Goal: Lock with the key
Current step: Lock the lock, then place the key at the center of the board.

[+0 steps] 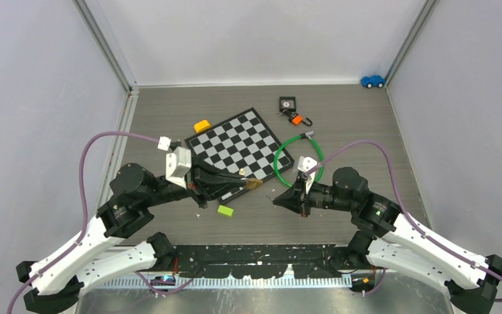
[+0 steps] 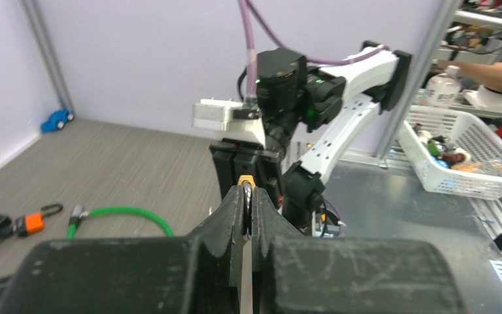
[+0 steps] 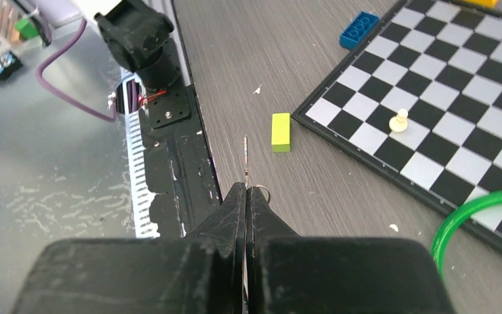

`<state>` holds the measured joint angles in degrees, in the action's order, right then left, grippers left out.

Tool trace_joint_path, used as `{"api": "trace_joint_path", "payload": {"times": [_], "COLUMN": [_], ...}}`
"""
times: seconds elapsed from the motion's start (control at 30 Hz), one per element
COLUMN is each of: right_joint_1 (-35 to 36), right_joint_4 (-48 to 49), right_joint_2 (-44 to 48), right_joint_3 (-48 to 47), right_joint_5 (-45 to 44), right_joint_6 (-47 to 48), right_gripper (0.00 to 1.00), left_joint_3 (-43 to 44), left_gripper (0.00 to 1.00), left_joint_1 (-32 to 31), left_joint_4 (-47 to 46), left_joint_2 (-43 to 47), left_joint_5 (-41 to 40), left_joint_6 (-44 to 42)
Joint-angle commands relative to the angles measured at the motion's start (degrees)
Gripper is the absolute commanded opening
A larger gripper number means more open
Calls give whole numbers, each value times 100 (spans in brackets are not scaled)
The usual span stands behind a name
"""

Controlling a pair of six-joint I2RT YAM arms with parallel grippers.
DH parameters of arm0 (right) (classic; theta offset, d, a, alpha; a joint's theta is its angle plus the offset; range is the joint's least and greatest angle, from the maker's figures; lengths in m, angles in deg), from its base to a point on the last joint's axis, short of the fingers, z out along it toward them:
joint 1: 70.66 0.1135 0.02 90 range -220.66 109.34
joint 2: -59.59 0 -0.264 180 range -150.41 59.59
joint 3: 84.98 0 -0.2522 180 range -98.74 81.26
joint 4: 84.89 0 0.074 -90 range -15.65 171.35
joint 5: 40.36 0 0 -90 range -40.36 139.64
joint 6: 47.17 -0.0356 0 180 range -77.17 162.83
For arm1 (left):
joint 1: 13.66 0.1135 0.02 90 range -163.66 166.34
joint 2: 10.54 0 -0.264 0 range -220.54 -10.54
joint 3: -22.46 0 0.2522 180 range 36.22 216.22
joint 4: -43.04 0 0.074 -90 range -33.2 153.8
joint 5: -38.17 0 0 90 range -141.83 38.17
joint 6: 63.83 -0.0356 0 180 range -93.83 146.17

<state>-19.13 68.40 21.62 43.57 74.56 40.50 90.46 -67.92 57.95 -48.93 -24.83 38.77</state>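
Observation:
My left gripper (image 1: 246,180) reaches over the near corner of the chessboard and is shut on a small brass padlock (image 1: 255,184). In the left wrist view the padlock's steel shackle is pinched between the fingers and its brass body (image 2: 246,180) pokes out beyond the tips (image 2: 248,191). My right gripper (image 1: 278,200) points left toward the padlock, a short gap away, and is shut on the key. In the right wrist view the thin key blade (image 3: 246,157) sticks straight out past the tips (image 3: 246,191), with its split ring (image 3: 260,192) beside them.
A chessboard (image 1: 238,147) lies mid-table with a white pawn (image 3: 399,120) on it. A green cable loop (image 1: 287,152) lies to its right. A lime block (image 1: 225,210), an orange block (image 1: 201,126), a black lock with orange carabiner (image 1: 290,111) and a blue toy car (image 1: 372,81) are scattered around.

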Motion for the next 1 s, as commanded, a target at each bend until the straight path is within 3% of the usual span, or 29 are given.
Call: {"api": "trace_joint_path", "payload": {"times": [0.0, 0.23, 0.4, 0.6, 0.77, 0.97], "right_joint_1": [-19, -19, -19, -14, -19, -18], "right_joint_4": [108, 169, 476, 1547, 1332, 1538], "right_joint_2": [-11, -460, -930, -1423, -1636, -2147], "right_joint_3": [78, 352, 882, 1631, 1781, 1857], "right_joint_5": [-744, -939, -1443, -1395, -2380, -2855], "right_joint_6": [-1093, -2124, -2777, -3429, -3543, -3922], "right_gripper": [0, 0, 0, 3, 9, 17], "left_joint_3": [177, -263, -568, -1256, -1870, -2128], "left_gripper": [0, 0, 0, 0, 0, 0], "left_joint_1": [20, 17, 12, 12, 12, 3], "left_joint_4": [304, 464, 311, -1, -717, -1086], "left_joint_2": [-168, -555, -897, -1379, -1777, -2296], "left_joint_5": [-945, -2121, -2173, -2086, -2004, -2053], "left_joint_6": [-30, 406, 459, 511, 938, 1156]}}
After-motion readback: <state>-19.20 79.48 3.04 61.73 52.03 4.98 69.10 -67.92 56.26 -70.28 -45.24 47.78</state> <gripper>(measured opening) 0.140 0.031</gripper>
